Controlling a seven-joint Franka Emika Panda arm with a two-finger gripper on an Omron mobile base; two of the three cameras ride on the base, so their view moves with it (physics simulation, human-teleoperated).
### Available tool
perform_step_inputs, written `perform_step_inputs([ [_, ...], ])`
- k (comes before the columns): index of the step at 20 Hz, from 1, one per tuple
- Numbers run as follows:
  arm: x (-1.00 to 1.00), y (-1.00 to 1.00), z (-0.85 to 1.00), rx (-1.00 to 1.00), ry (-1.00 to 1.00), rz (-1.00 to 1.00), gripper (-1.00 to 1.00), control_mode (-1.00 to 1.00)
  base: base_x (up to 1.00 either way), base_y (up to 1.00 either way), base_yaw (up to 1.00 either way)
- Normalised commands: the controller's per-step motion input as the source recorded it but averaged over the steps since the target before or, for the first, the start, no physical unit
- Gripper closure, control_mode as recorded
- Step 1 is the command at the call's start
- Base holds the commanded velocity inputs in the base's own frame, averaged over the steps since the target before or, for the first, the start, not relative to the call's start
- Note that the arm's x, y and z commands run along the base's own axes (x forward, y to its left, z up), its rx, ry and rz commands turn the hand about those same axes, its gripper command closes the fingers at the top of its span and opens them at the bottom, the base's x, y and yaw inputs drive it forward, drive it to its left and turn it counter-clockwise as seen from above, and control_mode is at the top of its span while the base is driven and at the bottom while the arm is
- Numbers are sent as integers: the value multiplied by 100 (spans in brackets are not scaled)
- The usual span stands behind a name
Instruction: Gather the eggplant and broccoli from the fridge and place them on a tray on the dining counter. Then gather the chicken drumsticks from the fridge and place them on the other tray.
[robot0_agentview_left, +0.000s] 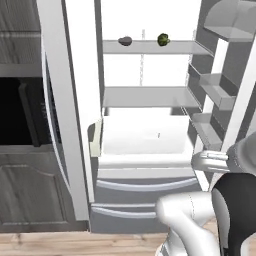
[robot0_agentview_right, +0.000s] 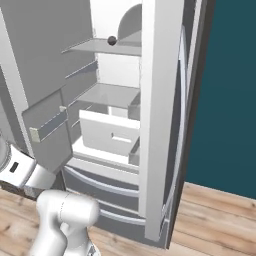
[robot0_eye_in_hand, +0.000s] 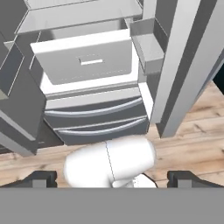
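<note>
Left base view: fridge (robot0_agentview_left: 150, 145) open, eggplant (robot0_agentview_left: 125, 41) and broccoli (robot0_agentview_left: 163, 39) on top shelf (robot0_agentview_left: 150, 47), eggplant at 9 o'clock of broccoli, well apart. Right base view: only a dark round thing (robot0_agentview_right: 112, 40) at shelf edge, too small to name. Drumsticks not made out; trays not made out either.

Hand view: fingers (robot0_eye_in_hand: 116, 180) spread wide, holding nothing, tips at 7 and 5 o'clock, pointed low at drawer (robot0_eye_in_hand: 85, 61) and floor (robot0_eye_in_hand: 192, 131), far below the shelf.

Risks, as judgement:
- Long lift needed; elbow or wrist may strike door bins (robot0_agentview_left: 215, 90) at 3 o'clock or door (robot0_agentview_left: 65, 100) at 9 o'clock.
- Round, small vegetables; off-centre closing may push them deeper or roll them off the shelf.
- Reach perhaps short from this base position; stretched arm, poor grasp angle.
</note>
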Motion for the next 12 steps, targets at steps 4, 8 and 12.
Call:
perform_step_inputs([
  [4,0,0,0,0,0,0,-100,100,54,11,-3],
  [8,0,0,0,0,0,0,-100,100,44,20,-2],
  [12,0,0,0,0,0,0,-100,100,42,6,0],
])
